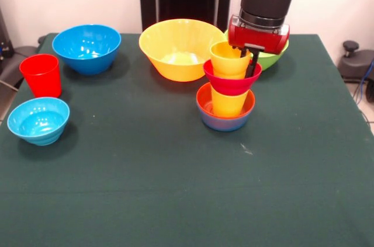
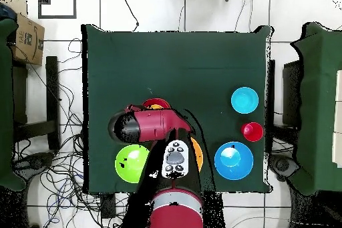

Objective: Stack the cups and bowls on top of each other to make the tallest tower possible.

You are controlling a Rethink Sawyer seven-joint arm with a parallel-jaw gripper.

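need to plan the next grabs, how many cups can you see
3: a red cup standing alone at the table's left edge, a yellow cup topping the tower at the gripper, another yellow cup lower in it. More could be nested unseen.

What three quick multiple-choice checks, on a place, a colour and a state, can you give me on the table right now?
1. Where does the red cup stand?
A. Inside the yellow bowl
B. On the cloth between two blue bowls
C. On the tower

2. What colour is the tower's top cup?
A. Yellow
B. Green
C. Blue

3. What is the gripper doing?
A. Hanging over the light-blue bowl
B. Out of sight
C. At the top cup's rim

Key: 1 B, it stands alone between the blue bowl and the light-blue bowl. 2 A, a yellow cup sits in the crimson bowl. 3 C, its fingers reach that rim.
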